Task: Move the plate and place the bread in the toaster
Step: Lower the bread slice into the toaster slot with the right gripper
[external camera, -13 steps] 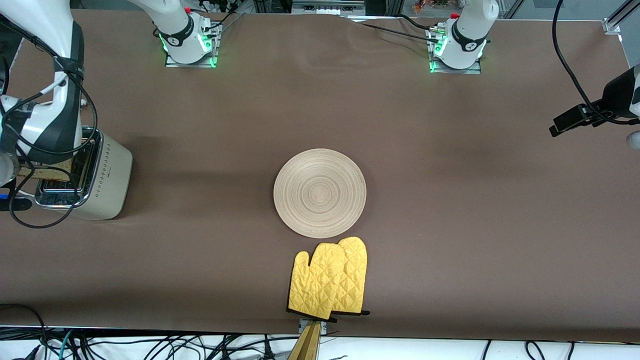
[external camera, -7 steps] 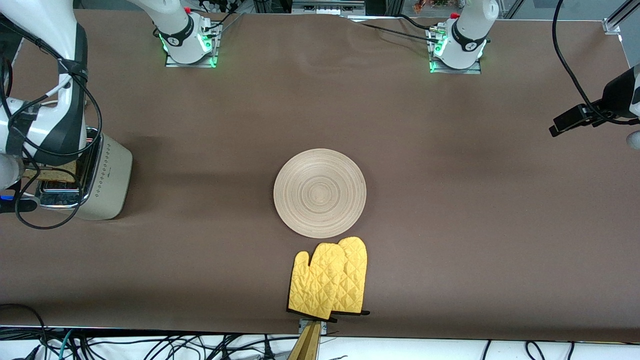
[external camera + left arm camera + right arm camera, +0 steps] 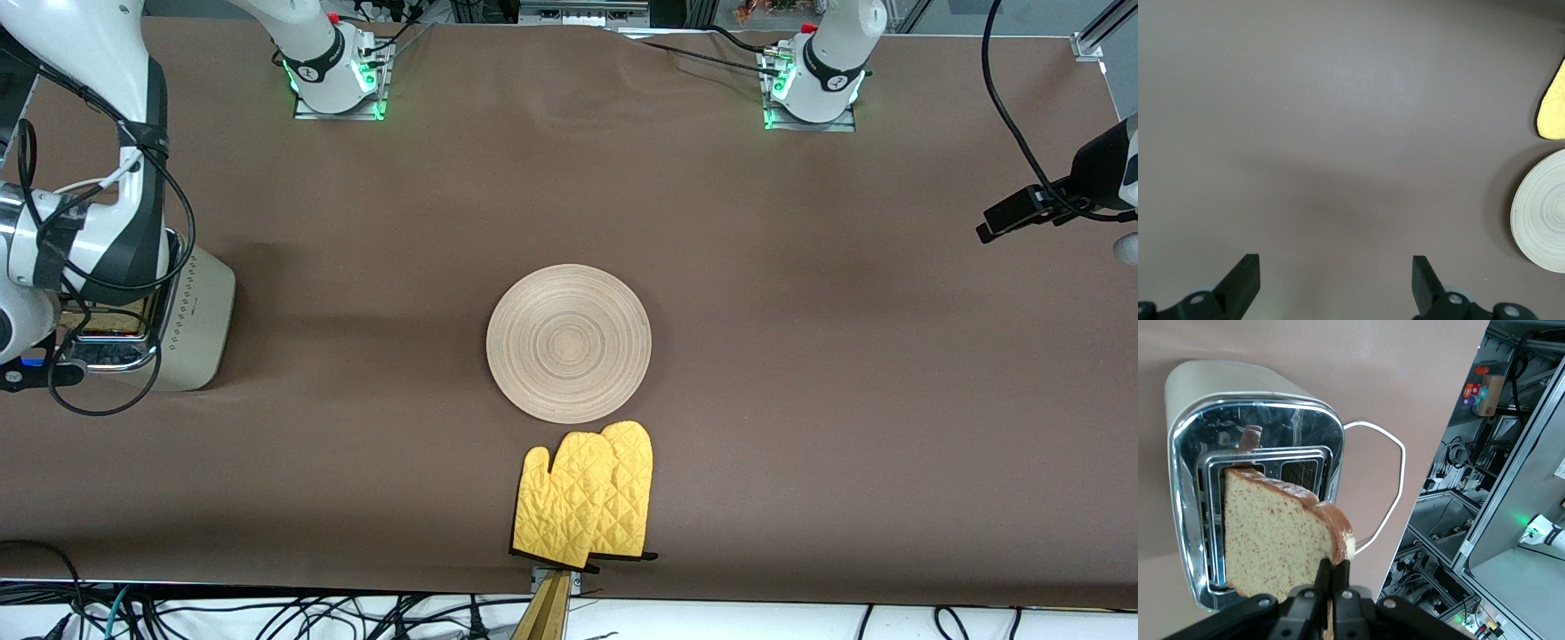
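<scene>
Empty wooden plate [image 3: 569, 343] mid-table, speckled bread [image 3: 1281, 537] upright over cream toaster [image 3: 1211, 393] slot, pinched by the right tool [image 3: 1331, 577]

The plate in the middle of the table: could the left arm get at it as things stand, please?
Probably yes. The left gripper hangs open over bare table toward its own end, the plate lies uncovered, and the yellow oven mitts only adjoin its camera-side rim.

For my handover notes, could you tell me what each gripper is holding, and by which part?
The right gripper pinches the bread by its crust edge, over the toaster. The left gripper, open, holds nothing.
</scene>
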`<state>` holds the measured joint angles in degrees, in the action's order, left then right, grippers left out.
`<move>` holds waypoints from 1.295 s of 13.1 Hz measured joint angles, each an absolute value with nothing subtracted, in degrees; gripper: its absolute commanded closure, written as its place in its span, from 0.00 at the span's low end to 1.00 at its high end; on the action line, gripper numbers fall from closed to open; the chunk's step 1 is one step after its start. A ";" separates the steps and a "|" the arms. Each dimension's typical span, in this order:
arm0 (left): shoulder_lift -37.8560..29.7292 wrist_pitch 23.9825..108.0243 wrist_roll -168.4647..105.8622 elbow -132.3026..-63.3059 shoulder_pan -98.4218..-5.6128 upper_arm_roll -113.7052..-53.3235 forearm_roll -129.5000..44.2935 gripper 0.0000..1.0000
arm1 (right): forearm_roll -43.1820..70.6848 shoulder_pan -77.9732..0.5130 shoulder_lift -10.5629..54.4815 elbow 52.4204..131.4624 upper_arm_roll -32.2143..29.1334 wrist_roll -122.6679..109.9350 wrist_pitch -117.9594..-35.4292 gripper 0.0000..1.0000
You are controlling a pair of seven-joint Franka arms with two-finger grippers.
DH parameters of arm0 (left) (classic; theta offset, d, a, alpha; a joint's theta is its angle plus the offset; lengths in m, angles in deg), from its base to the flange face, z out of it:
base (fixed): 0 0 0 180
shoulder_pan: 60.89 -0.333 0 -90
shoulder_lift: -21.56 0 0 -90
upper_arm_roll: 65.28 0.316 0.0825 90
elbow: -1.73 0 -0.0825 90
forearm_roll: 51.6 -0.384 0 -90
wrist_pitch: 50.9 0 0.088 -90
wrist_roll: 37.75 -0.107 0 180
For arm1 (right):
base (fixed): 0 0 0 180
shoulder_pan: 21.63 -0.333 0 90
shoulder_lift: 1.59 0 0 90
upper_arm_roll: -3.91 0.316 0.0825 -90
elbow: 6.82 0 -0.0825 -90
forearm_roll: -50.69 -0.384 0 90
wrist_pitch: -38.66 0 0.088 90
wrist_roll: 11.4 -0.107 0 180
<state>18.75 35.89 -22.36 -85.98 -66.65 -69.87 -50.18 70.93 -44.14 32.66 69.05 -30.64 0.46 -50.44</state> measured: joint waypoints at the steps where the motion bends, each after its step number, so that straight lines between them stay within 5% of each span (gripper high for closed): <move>1: 18.69 35.89 -22.36 -85.98 -66.65 -69.87 -50.18 0.00 | 70.74 -44.13 32.87 69.06 -30.62 0.46 -50.70 1.00; 17: 18.51 35.89 -22.36 -85.98 -66.65 -69.88 -50.18 0.00 | 70.17 -44.30 35.96 68.95 -30.81 -4.56 -52.14 1.00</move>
